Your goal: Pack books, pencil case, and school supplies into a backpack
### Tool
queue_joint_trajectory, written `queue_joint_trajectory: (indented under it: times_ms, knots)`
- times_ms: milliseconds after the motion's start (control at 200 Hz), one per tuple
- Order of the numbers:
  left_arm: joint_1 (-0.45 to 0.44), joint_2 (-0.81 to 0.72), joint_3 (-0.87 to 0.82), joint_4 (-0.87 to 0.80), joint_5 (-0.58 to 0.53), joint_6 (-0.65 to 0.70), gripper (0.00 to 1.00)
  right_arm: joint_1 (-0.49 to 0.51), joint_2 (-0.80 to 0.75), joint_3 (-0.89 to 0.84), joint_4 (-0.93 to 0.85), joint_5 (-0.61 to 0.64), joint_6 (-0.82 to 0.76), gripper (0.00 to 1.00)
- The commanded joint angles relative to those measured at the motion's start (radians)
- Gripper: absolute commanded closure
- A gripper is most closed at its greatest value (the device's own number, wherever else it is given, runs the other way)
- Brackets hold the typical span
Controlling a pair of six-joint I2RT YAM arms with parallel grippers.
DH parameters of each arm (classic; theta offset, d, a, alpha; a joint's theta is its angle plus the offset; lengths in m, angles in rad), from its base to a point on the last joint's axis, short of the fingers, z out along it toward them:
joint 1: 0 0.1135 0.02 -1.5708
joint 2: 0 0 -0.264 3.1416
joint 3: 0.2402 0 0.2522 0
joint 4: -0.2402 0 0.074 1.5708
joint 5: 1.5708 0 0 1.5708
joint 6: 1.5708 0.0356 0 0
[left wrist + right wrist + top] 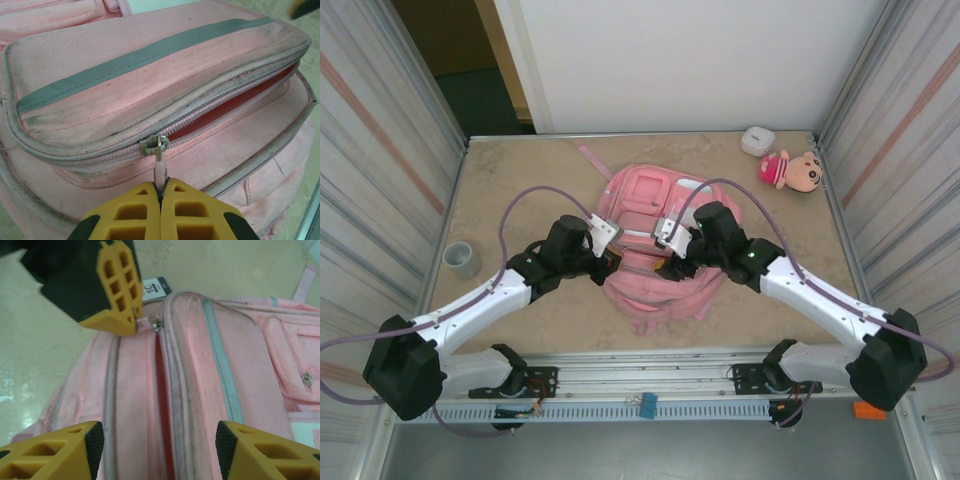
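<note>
The pink backpack (655,215) lies flat in the middle of the table, with both arms over its near half. My left gripper (161,186) is shut on the pale pull tab (159,172) of a metal zipper slider (154,144). To the right of the slider the zip is parted, showing red lining (235,102). My right gripper (160,445) is open and straddles that same zip line, with the red gap (161,390) running between its fingers. The left gripper's yellow fingers (117,290) sit by the slider (157,323). The book is out of view.
A plush doll in pink clothes (792,170) and a small white object (757,140) lie at the back right corner. A grey cup (462,259) stands near the left wall. Ribbed walls close in both sides. A printed tag (156,288) sticks out from the backpack's edge.
</note>
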State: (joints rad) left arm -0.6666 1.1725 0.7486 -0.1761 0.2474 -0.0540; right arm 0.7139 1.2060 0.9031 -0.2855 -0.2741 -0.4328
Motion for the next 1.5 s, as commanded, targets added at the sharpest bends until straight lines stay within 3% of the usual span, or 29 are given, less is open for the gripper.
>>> queue_joint_trajectory:
  times_ms: [0,210,351,401,561,687,922,952,1012,1047,1143,1283,1493]
  knots:
    - [0.007,-0.027,0.019,0.049,0.052,0.026,1.00,0.002,0.071,0.055,0.056,0.064,0.029,0.38]
    - [0.007,-0.034,0.005,0.058,0.070,0.029,1.00,0.002,0.161,0.091,0.122,0.025,0.026,0.40]
    - [0.004,-0.034,0.001,0.069,0.078,0.020,1.00,0.007,0.218,0.129,0.123,0.013,0.025,0.46]
    - [0.004,-0.036,0.001,0.071,0.073,0.017,1.00,0.006,0.232,0.138,0.121,0.011,0.017,0.53]
    - [0.022,-0.041,-0.017,0.054,-0.033,0.032,1.00,0.002,0.191,0.117,0.098,-0.079,-0.065,0.89]
    - [0.101,-0.037,-0.044,0.058,-0.041,0.012,1.00,-0.045,0.133,0.094,0.057,-0.186,-0.091,1.00]
    - [0.153,-0.056,-0.047,0.038,-0.028,0.069,1.00,-0.178,0.041,0.055,-0.033,-0.305,-0.134,0.99]
    - [0.153,-0.056,-0.046,0.040,-0.012,0.078,1.00,-0.179,0.038,0.057,-0.043,-0.290,-0.135,0.93]
    - [0.154,-0.054,-0.042,0.048,0.036,0.084,1.00,-0.165,0.036,0.065,-0.046,-0.238,-0.103,0.64]
    - [0.154,-0.053,-0.042,0.061,0.063,0.083,1.00,-0.147,0.040,0.069,-0.038,-0.193,-0.075,0.54]
    - [0.153,-0.052,-0.044,0.099,0.132,0.068,1.00,-0.052,0.048,0.082,-0.024,-0.039,-0.042,0.43]
    - [0.148,-0.057,-0.038,0.115,0.181,0.064,1.00,0.045,0.082,0.076,0.065,0.051,-0.014,0.38]
    - [0.142,-0.076,-0.040,0.109,0.198,0.066,1.00,0.070,0.192,0.112,0.146,0.088,0.009,0.38]
